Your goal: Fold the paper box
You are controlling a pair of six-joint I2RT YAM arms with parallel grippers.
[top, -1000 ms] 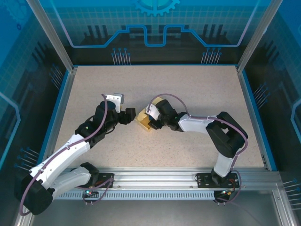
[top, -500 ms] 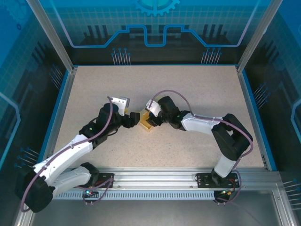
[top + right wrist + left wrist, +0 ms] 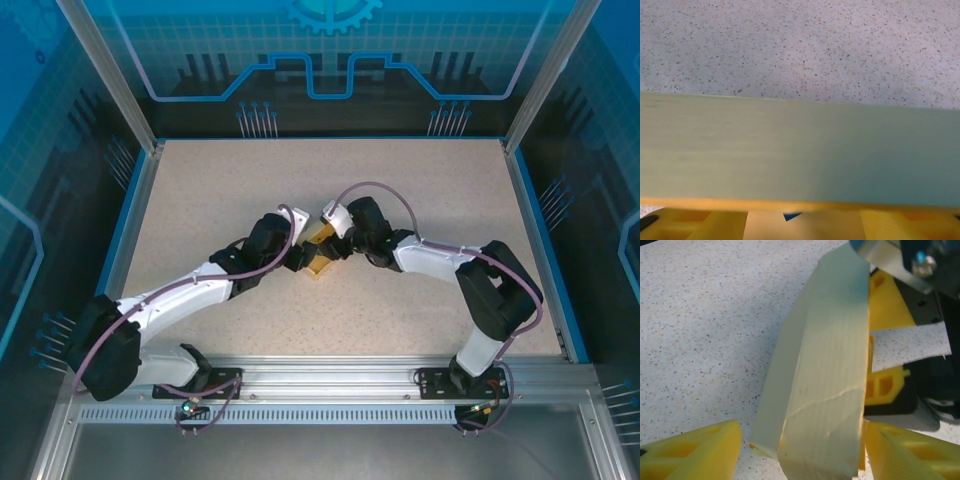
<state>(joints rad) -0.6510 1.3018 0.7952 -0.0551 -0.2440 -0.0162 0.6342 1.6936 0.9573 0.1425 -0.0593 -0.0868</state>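
You had the paper box [image 3: 825, 365] tilted up on edge near the middle of the counter [image 3: 420, 190], between the two arms. Your right hand [image 3: 332, 242] was at its right side, jaws part-way open, not gripping it. Your left hand [image 3: 800, 452] had its jaws either side of the near-left end, one touching the card and the other just beside it, so I cannot tell whether it had pinched. The box looked light, thin and easily dented, with a crease [image 3: 825, 399] running across one face, so you were better taking it gently by the folded edges and corners than by the broad hollow panels, which would likely buckle.
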